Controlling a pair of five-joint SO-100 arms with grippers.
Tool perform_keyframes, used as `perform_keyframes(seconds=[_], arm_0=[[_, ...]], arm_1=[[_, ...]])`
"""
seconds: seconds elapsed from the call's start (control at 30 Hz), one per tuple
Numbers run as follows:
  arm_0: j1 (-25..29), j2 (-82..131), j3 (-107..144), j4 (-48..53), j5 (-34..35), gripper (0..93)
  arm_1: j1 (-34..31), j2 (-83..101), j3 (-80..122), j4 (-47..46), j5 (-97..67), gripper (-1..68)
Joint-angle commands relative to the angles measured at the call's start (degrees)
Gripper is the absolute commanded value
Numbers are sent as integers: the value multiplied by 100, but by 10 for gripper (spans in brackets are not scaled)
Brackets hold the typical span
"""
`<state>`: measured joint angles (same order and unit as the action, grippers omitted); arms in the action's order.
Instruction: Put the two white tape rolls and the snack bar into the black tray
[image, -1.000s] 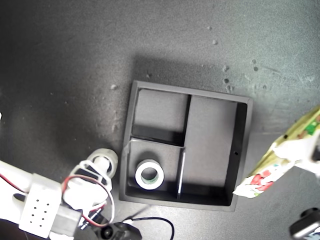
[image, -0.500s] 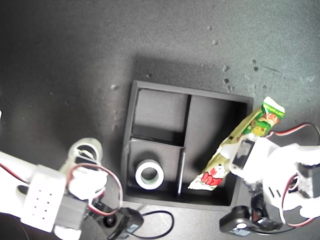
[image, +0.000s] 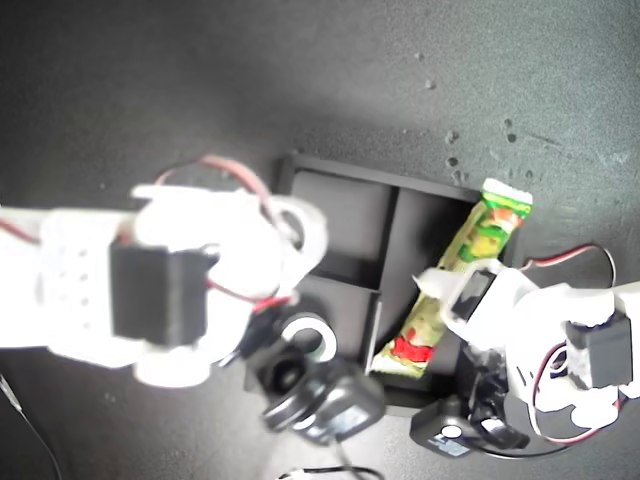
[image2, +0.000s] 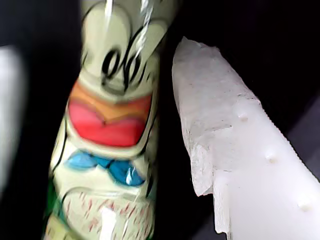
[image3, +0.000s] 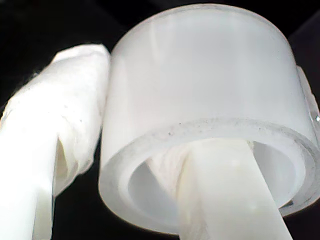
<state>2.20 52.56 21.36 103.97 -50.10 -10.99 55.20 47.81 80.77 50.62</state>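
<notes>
First pincer (image: 450, 290) open around released snack bar (image: 455, 285) over tray (image: 430, 195) long compartment; second pincer (image3: 150, 165) pinching tape roll (image3: 205, 90). Next: draw open first pincer back from bar.

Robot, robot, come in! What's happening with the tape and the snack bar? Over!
My first gripper has released snack bar over black tray. My second gripper holds a tape roll. Other tape roll in tray.
</notes>
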Motion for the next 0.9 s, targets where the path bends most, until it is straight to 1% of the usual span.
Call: perform_keyframes(seconds=[0.0,0.2,0.27,0.33,0.43,0.5,0.57,0.67,0.8,0.87], arm_0=[[-70,-510,-967,79,132,2],[-53,-1257,-1415,88,79,2],[-53,-1477,-1608,88,79,3],[-70,-1652,-1705,88,79,8],[-97,-1819,-1767,88,70,92],[-114,-1846,-1775,97,70,122],[-167,-1793,-1775,97,79,141],[-299,-1433,-1644,97,114,149],[-527,-369,-932,105,88,145],[-615,378,-396,105,9,135]], arm_1=[[0,62,-817,527,167,530],[88,62,-2558,1723,457,518],[202,62,-3120,2145,712,498],[272,229,-3331,2241,809,497],[387,536,-3568,2241,826,488],[475,721,-3621,2241,914,447],[562,826,-3647,2241,1072,439],[633,1002,-3612,2241,1354,367],[580,1485,-3199,2241,1951,170],[501,1793,-2874,2241,2329,89]])
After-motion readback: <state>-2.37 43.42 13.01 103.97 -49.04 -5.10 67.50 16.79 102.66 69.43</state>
